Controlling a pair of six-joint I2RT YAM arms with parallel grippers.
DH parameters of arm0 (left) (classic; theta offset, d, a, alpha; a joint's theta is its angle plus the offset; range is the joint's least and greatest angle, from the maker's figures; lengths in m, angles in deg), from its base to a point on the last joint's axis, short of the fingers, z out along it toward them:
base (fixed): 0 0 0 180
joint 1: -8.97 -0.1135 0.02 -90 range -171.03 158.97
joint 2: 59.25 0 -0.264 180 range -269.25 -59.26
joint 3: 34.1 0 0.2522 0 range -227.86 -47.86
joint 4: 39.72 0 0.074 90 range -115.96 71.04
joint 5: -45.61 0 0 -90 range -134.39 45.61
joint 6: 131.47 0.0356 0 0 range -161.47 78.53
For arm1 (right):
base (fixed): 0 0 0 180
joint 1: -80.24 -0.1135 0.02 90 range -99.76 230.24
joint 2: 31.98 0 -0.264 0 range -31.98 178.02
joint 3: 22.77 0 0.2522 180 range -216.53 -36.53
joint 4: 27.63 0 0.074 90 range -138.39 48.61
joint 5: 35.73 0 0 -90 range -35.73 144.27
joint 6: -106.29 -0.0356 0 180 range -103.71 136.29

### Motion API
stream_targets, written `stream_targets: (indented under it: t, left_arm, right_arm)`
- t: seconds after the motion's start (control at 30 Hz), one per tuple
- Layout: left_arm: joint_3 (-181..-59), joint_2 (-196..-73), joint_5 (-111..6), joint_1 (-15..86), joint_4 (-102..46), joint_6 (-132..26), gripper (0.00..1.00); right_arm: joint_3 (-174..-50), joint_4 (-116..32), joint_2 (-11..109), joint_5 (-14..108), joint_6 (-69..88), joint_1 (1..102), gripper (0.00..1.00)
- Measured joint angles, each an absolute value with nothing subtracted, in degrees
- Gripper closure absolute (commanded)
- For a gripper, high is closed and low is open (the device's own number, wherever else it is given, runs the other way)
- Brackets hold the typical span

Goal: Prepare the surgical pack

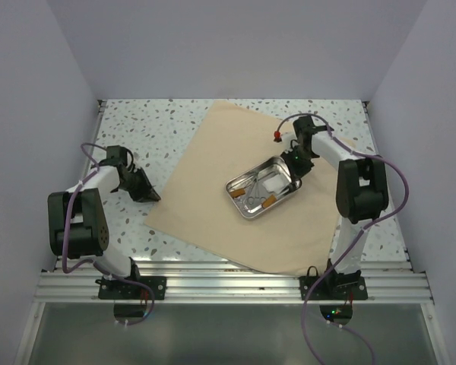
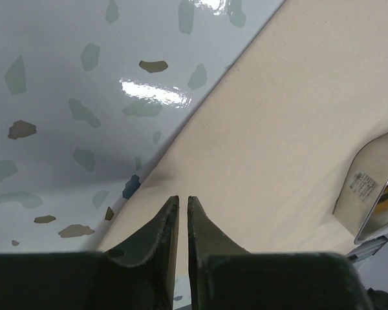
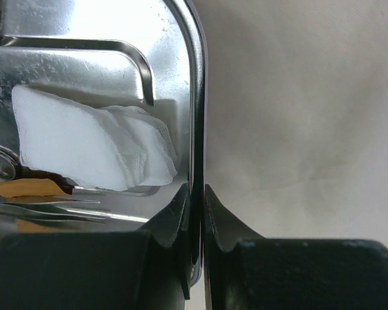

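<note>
The tan cloth (image 1: 213, 167) lies flat on the table, turned like a diamond. The steel tray (image 1: 286, 182) sits on it right of centre and holds white gauze (image 1: 267, 182), two brown strips (image 1: 237, 193) and thin metal instruments (image 1: 252, 199). My right gripper (image 1: 298, 169) is shut on the tray's far right rim (image 3: 197, 97), one finger inside and one outside (image 3: 196, 188); the gauze (image 3: 84, 145) lies just inside. My left gripper (image 1: 150, 195) is shut and empty, low over the cloth's left edge (image 2: 183, 199). The cloth (image 2: 291, 116) lies flat ahead of it.
The speckled tabletop (image 1: 152, 137) shows around the cloth. White walls close in the back and both sides. An aluminium rail (image 1: 235, 277) runs along the near edge by the arm bases. The tray's corner shows at the right of the left wrist view (image 2: 381, 206).
</note>
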State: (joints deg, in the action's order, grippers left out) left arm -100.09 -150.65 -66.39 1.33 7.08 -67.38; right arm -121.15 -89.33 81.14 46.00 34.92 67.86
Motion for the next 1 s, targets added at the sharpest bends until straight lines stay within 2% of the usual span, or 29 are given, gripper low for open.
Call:
stream_targets:
  t: [0.37, 0.47, 0.6, 0.67, 0.7, 0.73, 0.8, 0.83, 0.87, 0.93, 1.0]
  left_arm:
    - [-99.2, -150.6, -70.4, 1.3, 4.7, -67.2, 0.76]
    - [-99.2, -150.6, -71.4, 1.5, 4.5, -67.1, 0.69]
    - [-99.2, -150.6, -72.6, 3.1, 3.9, -66.9, 0.67]
    - [-99.2, -150.6, -72.9, 5.4, 3.4, -67.0, 0.67]
    - [-99.2, -150.6, -73.0, 6.8, 3.2, -67.1, 0.71]
    - [-99.2, -150.6, -73.1, 8.3, 3.1, -67.4, 0.77]
    - [-99.2, -150.6, -73.5, 11.1, 2.7, -68.0, 0.88]
    - [-99.2, -150.6, -73.7, 12.1, 2.5, -68.2, 0.91]
    - [-99.2, -150.7, -74.1, 13.2, 2.1, -68.7, 0.94]
    - [-99.3, -151.1, -74.2, 14.3, 1.7, -69.3, 1.00]
    - [-99.9, -152.3, -73.7, 15.3, 1.9, -69.5, 1.00]
  right_arm:
    - [-118.4, -89.3, 80.7, 47.2, 37.0, 70.1, 1.00]
    - [-118.4, -89.3, 80.7, 47.1, 36.8, 70.1, 0.97]
    - [-118.4, -89.6, 80.7, 47.0, 35.0, 70.0, 0.67]
    - [-118.4, -89.7, 80.7, 46.8, 32.8, 70.0, 0.58]
    - [-118.3, -89.6, 80.7, 46.6, 31.6, 70.0, 0.55]
    - [-118.1, -89.4, 80.5, 46.2, 30.6, 70.0, 0.47]
    - [-117.5, -89.0, 79.6, 45.4, 27.7, 70.0, 0.37]
    - [-117.2, -88.9, 79.0, 44.9, 26.3, 70.1, 0.23]
    - [-117.0, -88.9, 78.2, 44.5, 24.6, 70.1, 0.02]
    - [-117.0, -88.6, 76.2, 44.2, 22.4, 70.1, 0.01]
    - [-117.0, -88.2, 73.5, 44.3, 19.2, 70.1, 0.01]
